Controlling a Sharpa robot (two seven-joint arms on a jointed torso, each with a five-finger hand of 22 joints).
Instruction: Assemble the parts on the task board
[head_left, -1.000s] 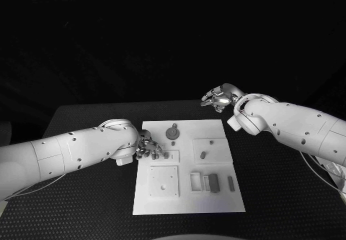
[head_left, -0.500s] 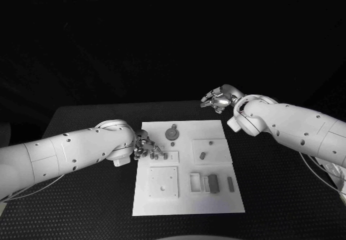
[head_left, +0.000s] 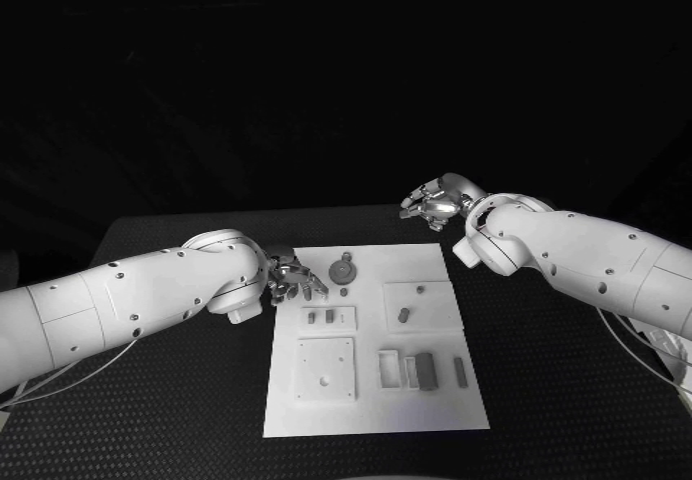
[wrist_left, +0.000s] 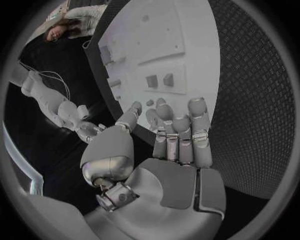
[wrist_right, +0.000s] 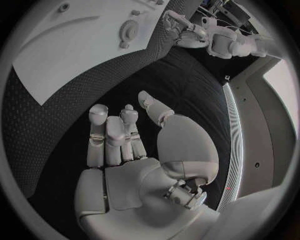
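Observation:
The white task board (head_left: 368, 415) lies in the middle of the black table. On it are a round toothed part (head_left: 343, 267), two small parts (head_left: 310, 316) side by side, a small part (head_left: 405, 313) in a square recess, and oblong parts (head_left: 423, 368) nearer me. My left hand (head_left: 293, 280) hovers at the board's far left edge, fingers bent and slightly open, holding nothing (wrist_left: 178, 135). My right hand (head_left: 437, 200) is raised beyond the board's far right corner, also empty (wrist_right: 122, 140).
A square plate (head_left: 327, 367) with a hole sits on the board's near left. A thin bar (head_left: 460, 370) lies near its right edge. Black table (head_left: 577, 400) surrounds the board on both sides.
My left hand has drawn back from the two small parts toward the far left edge of the board, leaving both uncovered. The right hand has hardly moved.

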